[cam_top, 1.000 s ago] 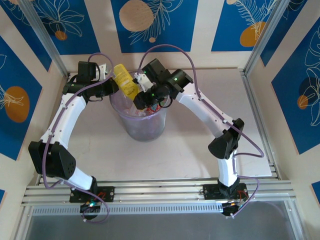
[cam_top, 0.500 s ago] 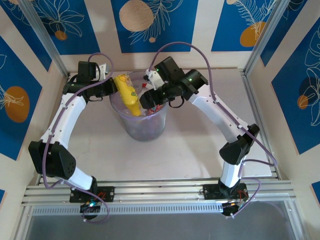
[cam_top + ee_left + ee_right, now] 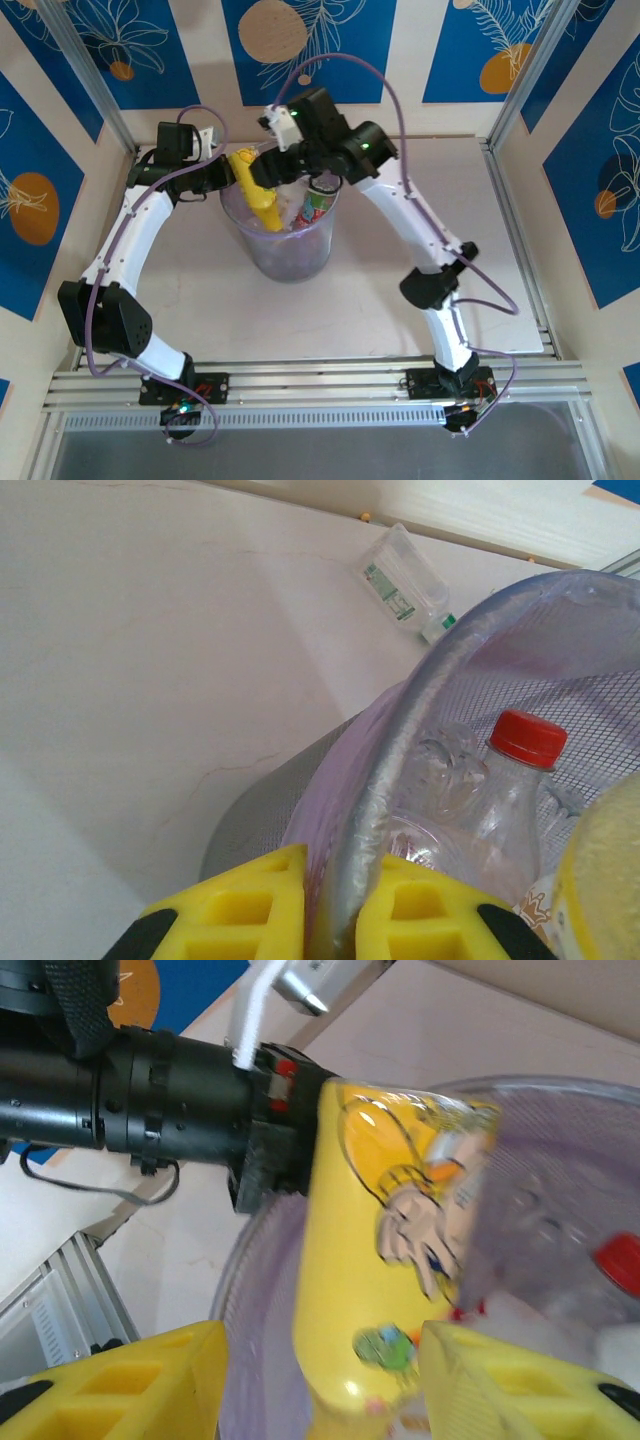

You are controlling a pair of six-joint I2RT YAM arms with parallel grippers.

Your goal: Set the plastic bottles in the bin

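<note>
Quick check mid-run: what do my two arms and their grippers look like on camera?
The left arm and right arm match: white link shells, black joint housings, black bases. A thin purple cable loops along each. A green light glows on the right arm's wrist housing. The left gripper and right gripper have blocky bright-yellow fingers with rectangular recesses.

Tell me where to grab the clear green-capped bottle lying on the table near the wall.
Take the clear bottle around its labelled midsection, coming straight down and closing across its narrow width. It lies flat on its side on the table, green cap toward the bin, and the wall sits close behind it, so a sideways approach looks cramped.
</note>
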